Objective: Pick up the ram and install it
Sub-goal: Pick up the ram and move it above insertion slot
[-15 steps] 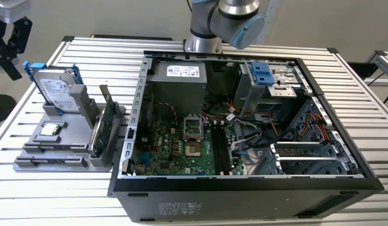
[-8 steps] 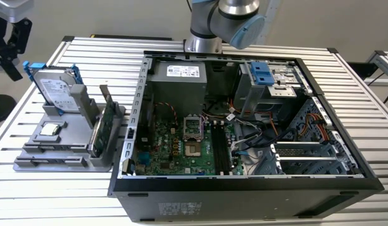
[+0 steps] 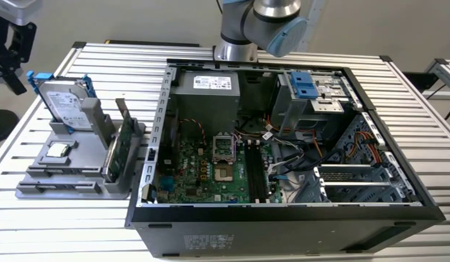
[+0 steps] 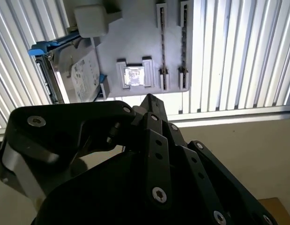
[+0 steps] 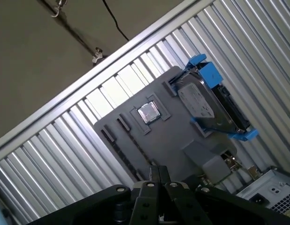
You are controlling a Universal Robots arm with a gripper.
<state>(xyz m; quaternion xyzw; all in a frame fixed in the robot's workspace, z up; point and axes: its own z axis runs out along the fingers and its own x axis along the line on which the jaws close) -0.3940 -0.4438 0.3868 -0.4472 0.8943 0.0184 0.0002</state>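
In both wrist views my gripper hangs high above the grey parts holder. Its black fingers are pressed together with nothing between them. The ram is in view. Two long narrow slots on the holder each hold a ram stick. In the exterior view the holder lies at the exterior view's left of the open computer case. The motherboard's long black memory slots run beside the processor socket. The arm reaches in from the back.
On the holder stand a silver hard drive with blue rails, a small square chip and an upright green card. Cables and drive cages fill the case's side towards the exterior view's right. The slatted table ends near the holder.
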